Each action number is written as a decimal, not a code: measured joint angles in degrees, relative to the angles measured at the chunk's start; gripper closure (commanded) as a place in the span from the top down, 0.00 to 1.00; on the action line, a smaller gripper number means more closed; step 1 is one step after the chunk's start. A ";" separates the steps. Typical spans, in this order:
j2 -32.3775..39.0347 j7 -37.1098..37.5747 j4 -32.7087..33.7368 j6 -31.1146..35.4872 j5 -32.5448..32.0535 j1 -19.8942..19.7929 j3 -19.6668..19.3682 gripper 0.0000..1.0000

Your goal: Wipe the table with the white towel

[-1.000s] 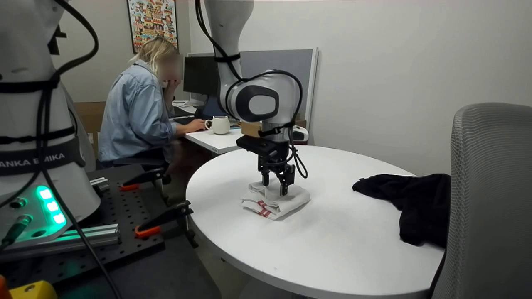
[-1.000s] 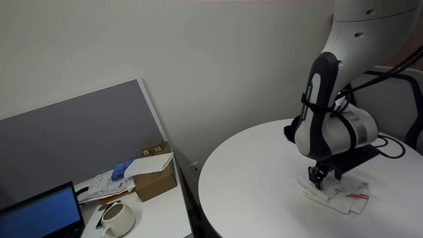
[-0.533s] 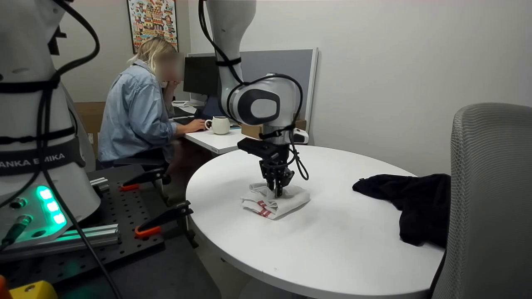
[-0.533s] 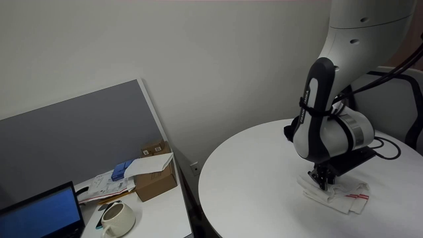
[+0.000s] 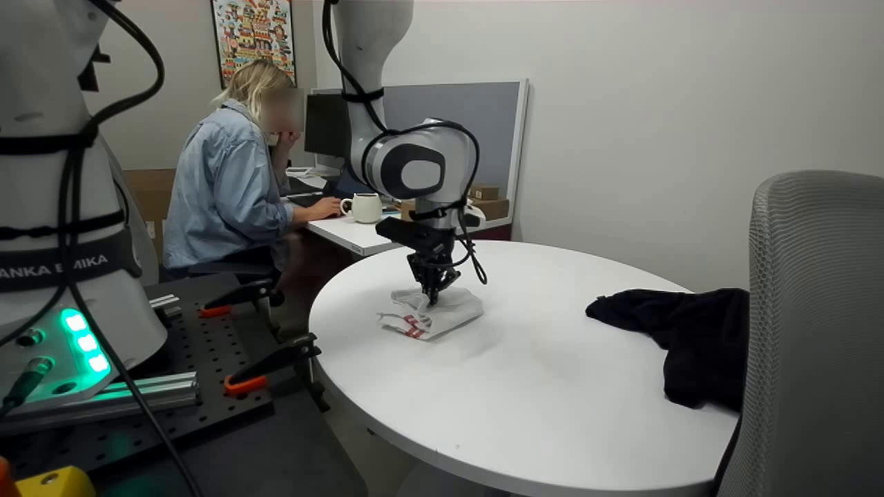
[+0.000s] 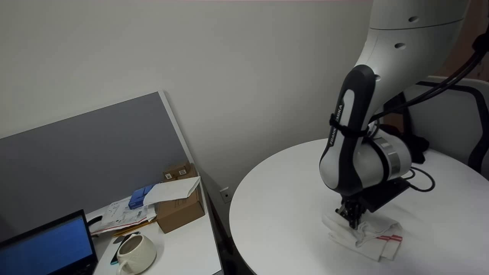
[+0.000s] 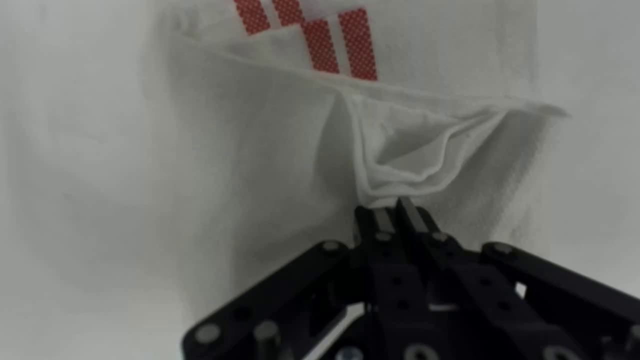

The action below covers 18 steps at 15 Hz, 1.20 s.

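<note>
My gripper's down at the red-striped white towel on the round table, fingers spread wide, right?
Not spread wide: the wrist view shows the fingers closed together on the red-striped white towel. The gripper is indeed down at that towel, on the round table.

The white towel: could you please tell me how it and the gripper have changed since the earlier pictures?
The gripper, open at first, has closed on the white towel and shifted it leftward in both exterior views. The mug, dark cloth and table stayed put.
</note>
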 measured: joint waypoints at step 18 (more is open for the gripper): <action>7.85 -2.19 18.88 -17.35 5.43 -10.72 -0.92 0.02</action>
